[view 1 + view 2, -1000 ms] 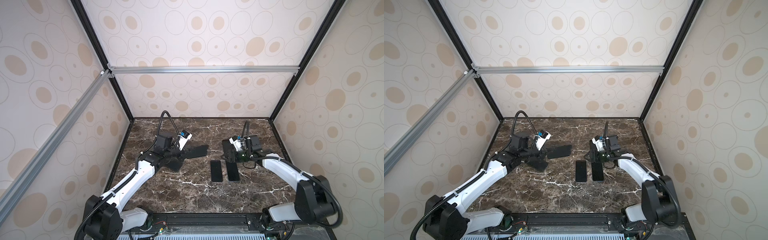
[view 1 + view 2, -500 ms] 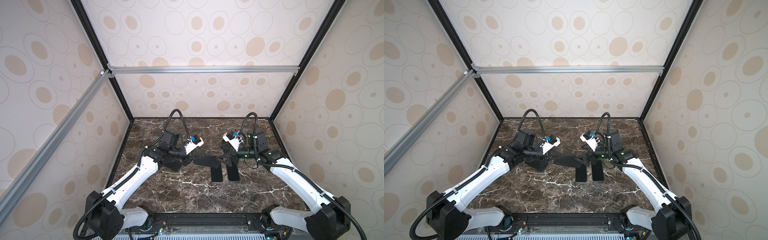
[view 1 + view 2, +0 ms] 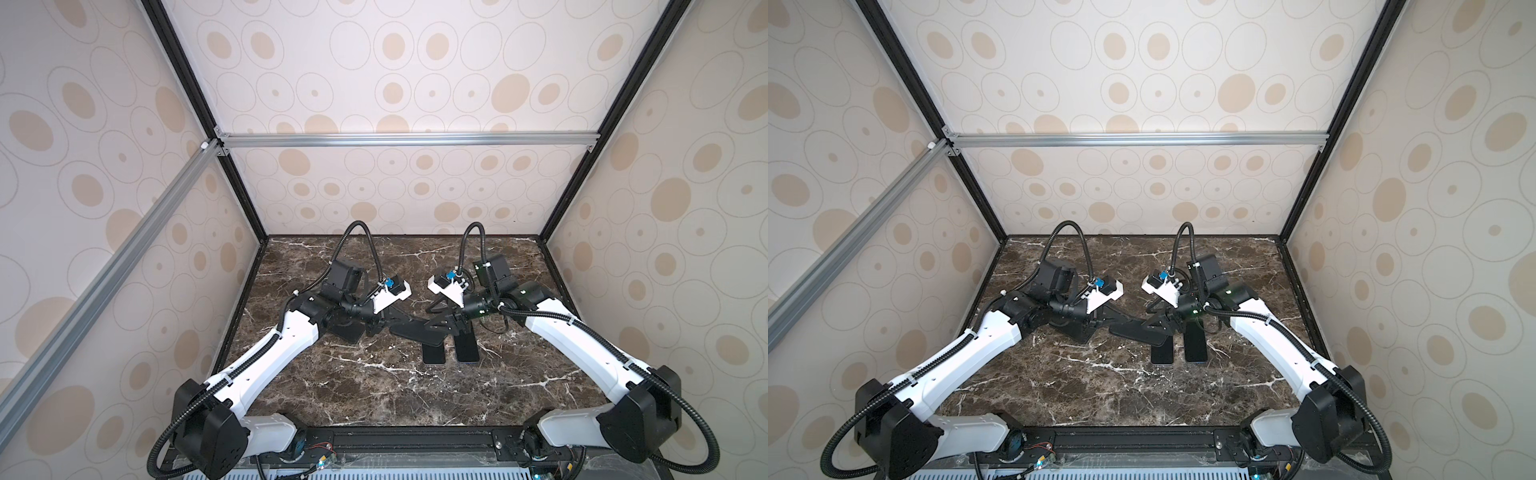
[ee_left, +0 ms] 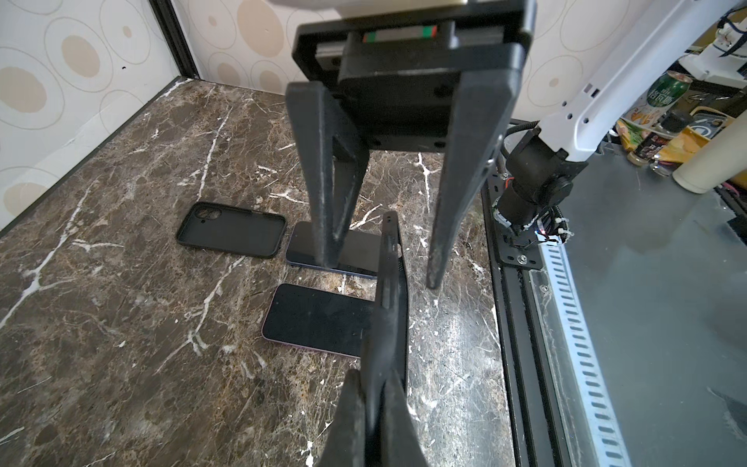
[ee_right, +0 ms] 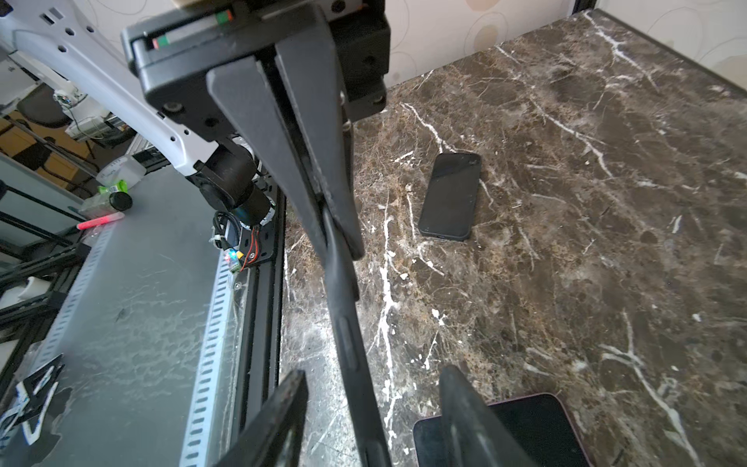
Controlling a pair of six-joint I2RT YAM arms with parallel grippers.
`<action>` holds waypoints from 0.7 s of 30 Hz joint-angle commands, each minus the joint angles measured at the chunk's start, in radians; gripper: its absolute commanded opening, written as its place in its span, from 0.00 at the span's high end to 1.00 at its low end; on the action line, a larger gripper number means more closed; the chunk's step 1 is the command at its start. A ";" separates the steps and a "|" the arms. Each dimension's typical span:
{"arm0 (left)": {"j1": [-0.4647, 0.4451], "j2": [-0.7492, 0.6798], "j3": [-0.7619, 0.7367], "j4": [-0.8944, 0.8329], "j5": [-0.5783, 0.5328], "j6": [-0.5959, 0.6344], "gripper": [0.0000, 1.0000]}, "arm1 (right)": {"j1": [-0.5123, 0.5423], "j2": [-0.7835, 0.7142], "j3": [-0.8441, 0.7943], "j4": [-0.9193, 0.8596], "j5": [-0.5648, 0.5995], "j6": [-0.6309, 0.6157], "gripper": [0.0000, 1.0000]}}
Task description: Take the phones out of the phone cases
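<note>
A black phone case point(image 3: 415, 331) point(image 3: 1136, 331) hangs on edge above the table's middle. My left gripper point(image 3: 394, 328) point(image 4: 374, 400) is shut on one end of it. The wrist views show it edge-on point(image 4: 389, 283) point(image 5: 351, 343), so I cannot tell whether the phone sits inside. My right gripper point(image 3: 434, 328) point(image 5: 374, 374) is open at the case's free end. Its fingers point(image 4: 323, 202) stand on either side of the case with a gap on each side.
Two bare dark phones point(image 3: 434, 354) point(image 3: 466, 348) lie side by side on the marble under the held case. An empty black case point(image 4: 232, 234) lies behind them. Another dark phone point(image 5: 450, 196) lies under the left arm. A black rail point(image 3: 415, 440) runs along the front edge.
My left gripper has carried the case from the left to the middle, above the two phones. The right arm has swung in from the back right, and its fingers now straddle the case's free end.
</note>
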 commanded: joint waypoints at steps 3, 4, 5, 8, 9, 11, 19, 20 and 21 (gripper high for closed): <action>-0.004 -0.002 0.045 -0.022 0.028 0.044 1.00 | 0.019 0.018 0.027 -0.051 -0.023 -0.043 0.57; -0.005 -0.002 0.045 -0.021 0.028 0.043 1.00 | 0.021 0.020 0.028 -0.049 -0.021 -0.043 0.58; -0.005 -0.001 0.045 -0.022 0.028 0.042 1.00 | 0.021 0.022 0.029 -0.047 -0.019 -0.042 0.60; -0.005 0.001 0.045 -0.023 0.030 0.041 1.00 | 0.024 0.024 0.029 -0.045 -0.013 -0.039 0.67; -0.005 0.001 0.044 -0.023 0.030 0.041 1.00 | 0.024 0.023 0.029 -0.044 -0.011 -0.038 0.69; -0.004 0.001 0.042 -0.024 0.028 0.041 1.00 | 0.023 0.023 0.029 -0.043 -0.009 -0.037 0.74; -0.004 -0.004 0.042 -0.013 0.025 0.033 1.00 | 0.023 0.016 0.017 -0.032 -0.006 -0.025 0.94; -0.004 -0.003 0.043 -0.012 0.024 0.032 1.00 | 0.024 0.014 0.016 -0.027 -0.006 -0.021 0.96; -0.005 -0.005 0.042 -0.007 0.021 0.028 1.00 | 0.024 0.011 0.012 -0.022 -0.006 -0.016 0.98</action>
